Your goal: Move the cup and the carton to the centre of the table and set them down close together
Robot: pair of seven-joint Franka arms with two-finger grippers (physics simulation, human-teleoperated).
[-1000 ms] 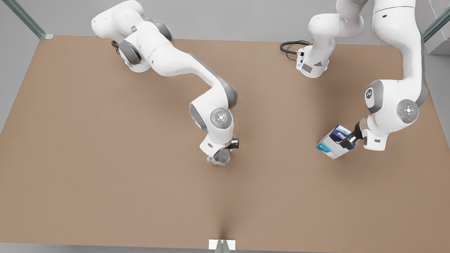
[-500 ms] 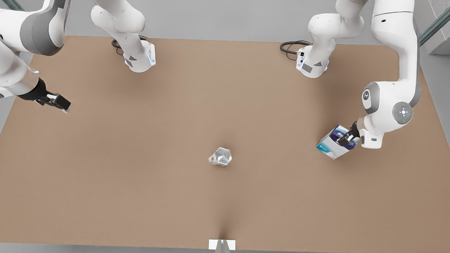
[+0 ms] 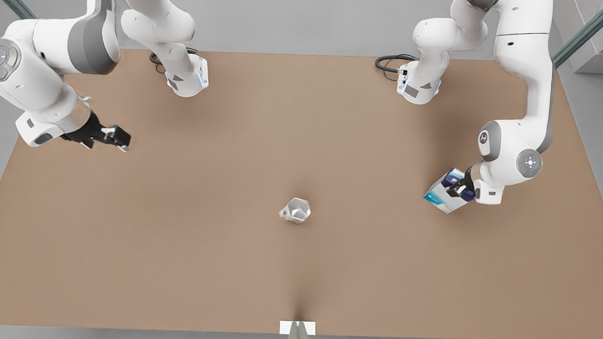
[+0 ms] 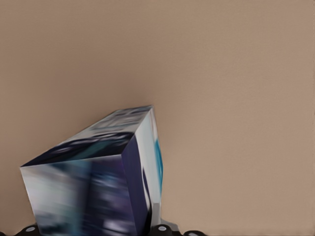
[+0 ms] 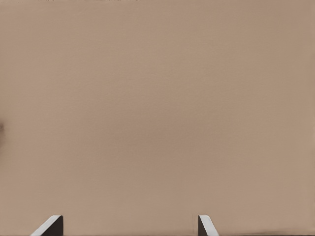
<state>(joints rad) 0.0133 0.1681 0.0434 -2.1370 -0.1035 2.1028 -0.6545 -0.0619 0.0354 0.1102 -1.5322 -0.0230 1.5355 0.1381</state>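
Gripping the carton [image 3: 443, 192], the left gripper [image 3: 460, 189] sits at the front view's right side of the table [image 3: 178, 245], fingers closed on the box's upper end; the left wrist view shows the carton [image 4: 93, 172] tilted right under the camera, over bare tabletop. Its spot has hardly moved across the last second, so the carton is well apart from the centre and that half of the job remains.

Bigger change: the right gripper [image 3: 113, 137] was down on the cup a second ago, then let go and pulled out to the front view's far left. Now it has swung slightly back inward, fingers spread wide and empty; the right wrist view shows both fingertips [image 5: 49, 226] apart over plain table.

Cup [image 3: 296, 210] stands alone near the middle of the table, so the cup half looks done.

Left arm is folded down steeply from its base, elbow high, wrist angled toward the centre. Right arm is raised and drawn back over the table's left edge, apparently waiting. Next, likely, the carton gets carried in beside the cup.
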